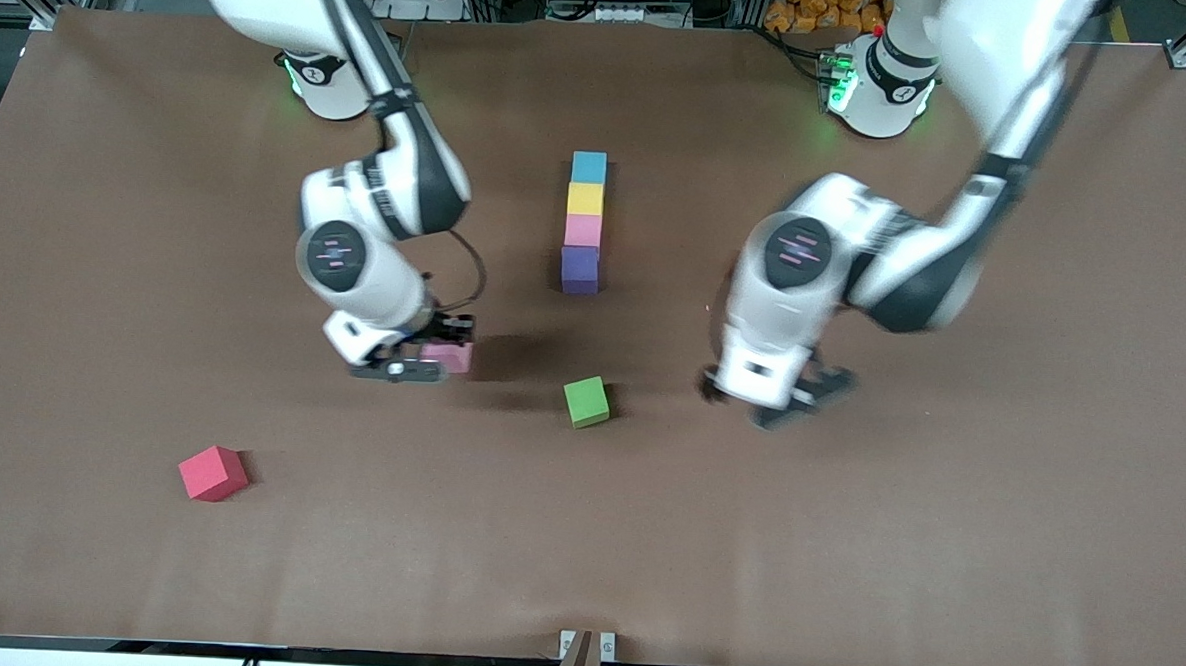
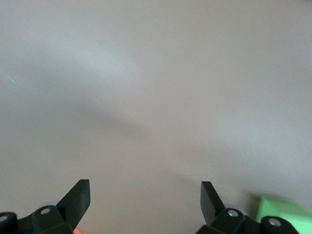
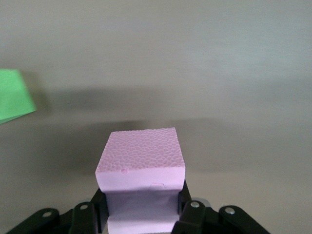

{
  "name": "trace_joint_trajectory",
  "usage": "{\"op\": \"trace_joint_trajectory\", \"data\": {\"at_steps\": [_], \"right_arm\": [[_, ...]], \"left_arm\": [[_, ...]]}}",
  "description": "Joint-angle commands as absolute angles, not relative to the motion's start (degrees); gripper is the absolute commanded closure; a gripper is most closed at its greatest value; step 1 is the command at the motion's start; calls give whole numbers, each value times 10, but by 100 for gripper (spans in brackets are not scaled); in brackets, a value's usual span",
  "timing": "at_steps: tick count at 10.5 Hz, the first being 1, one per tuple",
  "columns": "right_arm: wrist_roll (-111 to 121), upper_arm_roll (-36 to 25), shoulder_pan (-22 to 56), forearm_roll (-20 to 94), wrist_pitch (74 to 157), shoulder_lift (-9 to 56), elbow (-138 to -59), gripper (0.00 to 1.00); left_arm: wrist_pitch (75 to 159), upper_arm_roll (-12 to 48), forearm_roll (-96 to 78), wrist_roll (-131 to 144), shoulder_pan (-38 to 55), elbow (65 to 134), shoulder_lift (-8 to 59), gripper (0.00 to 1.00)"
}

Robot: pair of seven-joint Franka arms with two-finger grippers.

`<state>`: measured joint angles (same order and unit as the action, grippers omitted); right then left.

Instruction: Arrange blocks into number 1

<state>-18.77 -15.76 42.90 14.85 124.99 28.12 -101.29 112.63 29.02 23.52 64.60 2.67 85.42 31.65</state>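
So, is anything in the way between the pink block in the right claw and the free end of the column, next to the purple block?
Nothing visible. The right claw holds the pink block; the table is bare up to the purple block.

Pink block [image 3: 141, 163], green block [image 1: 586, 401], red block [image 1: 213, 473].

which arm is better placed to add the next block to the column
Right. The right gripper is shut on a pink block, ready to carry to the purple block at the column's near end. The left gripper is open and empty over bare table.
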Motion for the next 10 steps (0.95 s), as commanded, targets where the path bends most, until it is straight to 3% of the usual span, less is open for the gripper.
{"op": "trace_joint_trajectory", "data": {"at_steps": [1,5,6,8,10], "right_arm": [[-229,-163,481,142,1247,362,-924,46],[-306,-163,536,146,1248,375,-903,46],[-328,-163,547,148,1248,374,-906,46],[-348,-155,562,148,1248,374,-919,46],[-351,-150,568,147,1248,375,-923,46]], "left_arm": [[1084,301,214,572,-38,840,291,0],[1048,301,167,495,-130,850,240,0],[1037,311,135,450,-162,887,203,0],[988,309,120,382,-163,900,189,0],[982,276,103,365,-139,962,132,0]]}}
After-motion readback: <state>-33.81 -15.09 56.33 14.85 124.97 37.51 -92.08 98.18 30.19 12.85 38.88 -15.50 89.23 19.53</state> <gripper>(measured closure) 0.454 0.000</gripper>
